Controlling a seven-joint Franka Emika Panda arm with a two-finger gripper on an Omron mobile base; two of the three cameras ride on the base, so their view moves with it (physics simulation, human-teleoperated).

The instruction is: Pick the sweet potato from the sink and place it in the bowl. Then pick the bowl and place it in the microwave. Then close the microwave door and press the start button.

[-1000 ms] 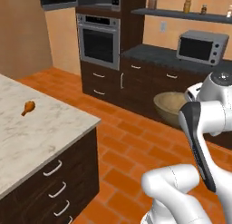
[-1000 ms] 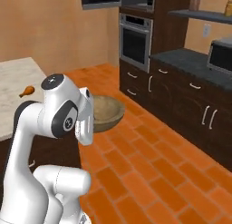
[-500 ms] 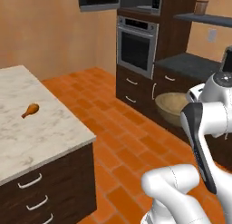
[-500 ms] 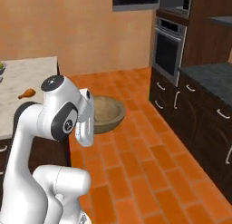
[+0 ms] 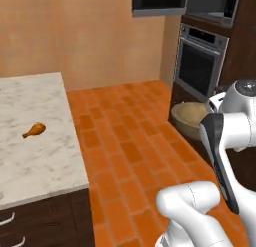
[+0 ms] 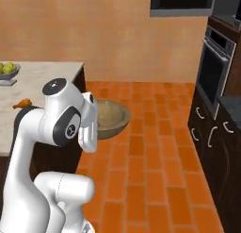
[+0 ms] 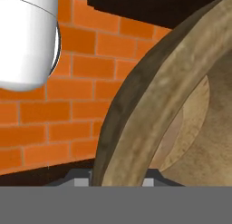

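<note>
Pincer clamped on wooden bowl rim, held up over brick floor; drumstick sitting on marble bench

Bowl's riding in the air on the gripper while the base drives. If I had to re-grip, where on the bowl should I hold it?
On the rim. The bowl is shallow and wide with a thin wall, so the gripper probably fits best straddling the rim, one finger inside and one outside, as in the hand view.
</note>
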